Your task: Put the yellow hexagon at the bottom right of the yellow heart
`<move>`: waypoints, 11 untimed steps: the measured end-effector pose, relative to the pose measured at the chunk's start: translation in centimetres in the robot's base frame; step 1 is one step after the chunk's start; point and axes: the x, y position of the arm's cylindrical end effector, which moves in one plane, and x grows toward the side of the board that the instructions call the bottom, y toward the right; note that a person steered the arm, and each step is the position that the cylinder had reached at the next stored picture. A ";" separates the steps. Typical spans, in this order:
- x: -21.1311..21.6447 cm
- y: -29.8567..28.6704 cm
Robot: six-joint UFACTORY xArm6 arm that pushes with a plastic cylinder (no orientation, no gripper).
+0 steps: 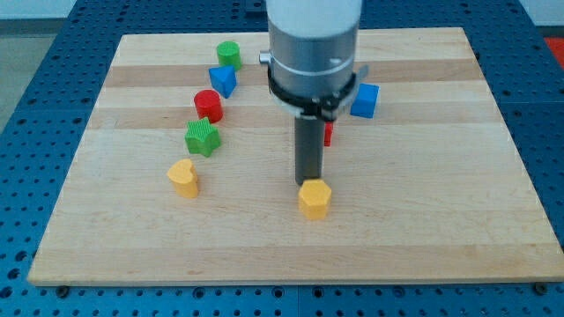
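Observation:
The yellow hexagon (315, 198) sits on the wooden board (423, 220), a little right of centre near the view's bottom. The yellow heart (183, 177) lies to its left, slightly higher in the view. My tip (308, 182) stands right at the hexagon's upper edge, touching or nearly touching it. The rod rises from there to the arm's grey body at the view's top.
A green star (203, 137), a red cylinder (208, 105), a blue triangle block (223, 81) and a green cylinder (229, 55) run in a line above the heart. A blue cube (365, 100) lies right of the rod. A red block (328, 133) shows partly behind the rod.

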 end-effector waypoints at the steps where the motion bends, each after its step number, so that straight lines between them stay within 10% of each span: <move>1: 0.9 0.6; 3: 4.0 6.3; 5: 6.6 -2.0; 7: 6.0 6.7; 11: 3.3 -1.5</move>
